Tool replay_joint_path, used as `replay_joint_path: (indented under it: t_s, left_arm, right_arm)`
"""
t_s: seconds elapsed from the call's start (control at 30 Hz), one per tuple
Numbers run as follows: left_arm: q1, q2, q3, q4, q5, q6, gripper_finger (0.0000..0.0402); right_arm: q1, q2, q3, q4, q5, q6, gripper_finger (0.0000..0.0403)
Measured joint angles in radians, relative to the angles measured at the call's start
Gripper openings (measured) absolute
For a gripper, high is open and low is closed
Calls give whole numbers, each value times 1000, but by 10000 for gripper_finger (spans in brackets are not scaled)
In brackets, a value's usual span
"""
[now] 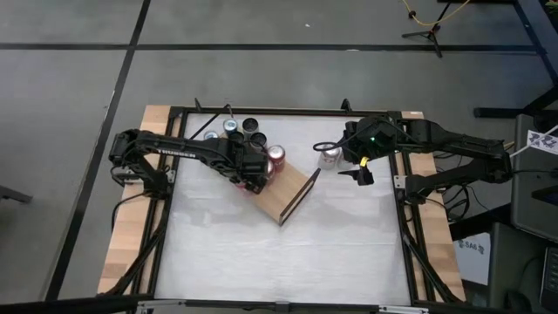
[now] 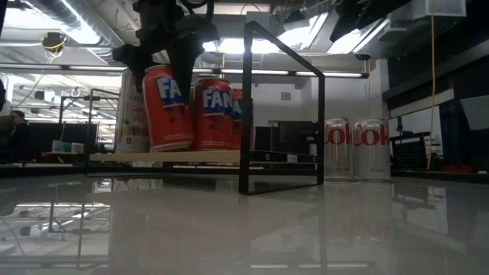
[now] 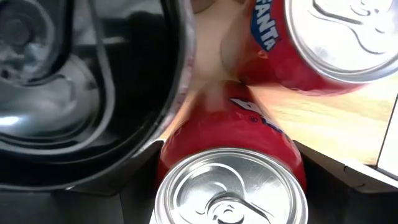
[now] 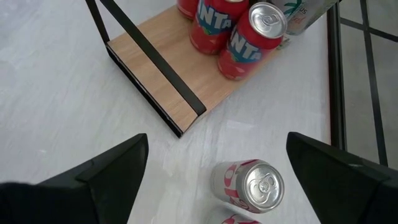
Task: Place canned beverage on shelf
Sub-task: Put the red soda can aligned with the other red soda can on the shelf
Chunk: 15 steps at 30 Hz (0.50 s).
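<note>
High view: left gripper (image 1: 253, 179) sits over the near-left end of the shelf (image 1: 292, 197), a light wooden board on a thin black frame lying at an angle mid-table. Low view shows its dark fingers (image 2: 179, 57) on either side of a red Fanta can (image 2: 166, 107), jaws partway apart and closed around the can; the can looks tilted, with its base at board level, can't tell if it's fully seated. A second red can (image 2: 214, 113) stands upright just beside it on the board, with a third partly hidden behind that. Left wrist view looks down on the gripped can's silver top (image 3: 231, 186), the second red can (image 3: 323, 43) touching or nearly touching it, wood board underneath. Right gripper (image 1: 359, 174) hangs off the shelf's far-right end, near the table's right side, fingers spread wide, nothing between them. Right wrist view: a silver-and-red Coke can (image 4: 249, 185) stands on the white table (image 4: 62, 93) below the open fingers, not touched, apart from the shelf edge. Low view has two such silver cans (image 2: 355, 149) side by side right of the shelf frame. High view also shows a cluster of dark-topped and silver-topped cans (image 1: 237, 133) at the back of the table behind the left arm, on the shelf.
</note>
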Motion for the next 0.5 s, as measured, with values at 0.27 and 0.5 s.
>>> replay_joint_path:
  t_s: [0.27, 0.5]
  left_arm:
    - [0, 0, 0, 0, -4, -13, 285]
    - [0, 0, 0, 0, -3, -14, 285]
  right_arm:
    - [0, 0, 0, 1, 0, 0, 379]
    - [0, 0, 0, 1, 0, 0, 379]
